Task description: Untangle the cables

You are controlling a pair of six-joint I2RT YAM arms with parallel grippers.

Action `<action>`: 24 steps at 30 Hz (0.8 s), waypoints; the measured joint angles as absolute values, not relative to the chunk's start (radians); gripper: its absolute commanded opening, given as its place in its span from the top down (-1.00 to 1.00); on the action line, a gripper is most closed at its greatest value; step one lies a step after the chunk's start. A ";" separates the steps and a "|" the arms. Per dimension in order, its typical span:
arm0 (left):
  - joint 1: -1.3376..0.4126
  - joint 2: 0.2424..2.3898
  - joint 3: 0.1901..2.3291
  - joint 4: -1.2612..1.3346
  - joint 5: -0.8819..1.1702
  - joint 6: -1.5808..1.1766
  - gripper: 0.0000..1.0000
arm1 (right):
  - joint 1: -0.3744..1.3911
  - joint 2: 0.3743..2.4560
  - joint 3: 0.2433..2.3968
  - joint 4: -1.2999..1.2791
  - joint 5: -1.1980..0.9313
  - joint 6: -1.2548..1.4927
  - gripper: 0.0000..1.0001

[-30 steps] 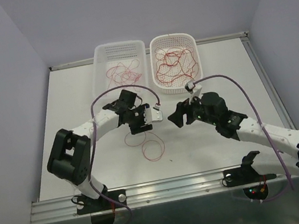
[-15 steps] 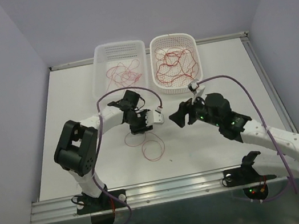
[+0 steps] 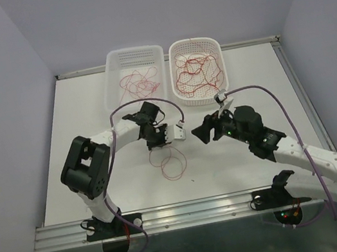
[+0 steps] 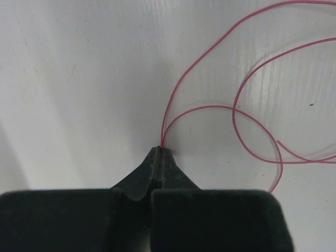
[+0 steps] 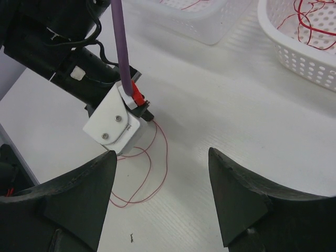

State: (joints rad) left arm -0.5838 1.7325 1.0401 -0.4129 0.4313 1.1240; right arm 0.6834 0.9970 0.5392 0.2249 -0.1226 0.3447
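Two white plastic baskets stand side by side at the far end of the counter point(image 3: 88, 114). The left basket point(image 3: 114, 77) holds a sparse scatter of thin red cables point(image 3: 138, 82). The right basket point(image 3: 175, 72) holds a denser, darker red tangle point(image 3: 197, 72). How many cables lie in either basket cannot be counted. One loose cable point(image 3: 168, 163) lies on the counter, well apart from the baskets and nearer the arms, curling into a few open loops.

There are two arms, each trailing a thick purple cord point(image 3: 110, 120). Both arms reach in toward the middle of the counter, facing each other with the loose cable below and between them. Nothing covers that cable except the left arm's wrist, which hides its upper end in the overhead view.

The left fingers point(image 3: 158, 142) are pressed fully together, tips down at the counter. In the left wrist view they pinch the loose cable right at their tips point(image 4: 159, 152), and the cable's strands fan away from there in curves point(image 4: 210, 107).

The right fingers point(image 3: 201, 134) are spread wide and hold nothing. In the right wrist view they point(image 5: 79, 194) hang above the counter with the cable loops point(image 5: 157, 157) showing between them, apart from both tips. The left arm's white wrist block point(image 5: 110, 123) sits just beyond them.
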 measured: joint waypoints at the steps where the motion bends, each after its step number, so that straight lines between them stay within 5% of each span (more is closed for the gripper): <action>1: -0.584 1.724 1.040 -0.413 0.428 1.121 1.00 | 0.683 0.997 0.539 0.225 -0.121 0.345 -0.50; 24: -0.583 1.230 1.170 -0.250 0.166 0.835 1.00 | 0.683 0.778 0.448 0.249 0.039 0.375 -0.46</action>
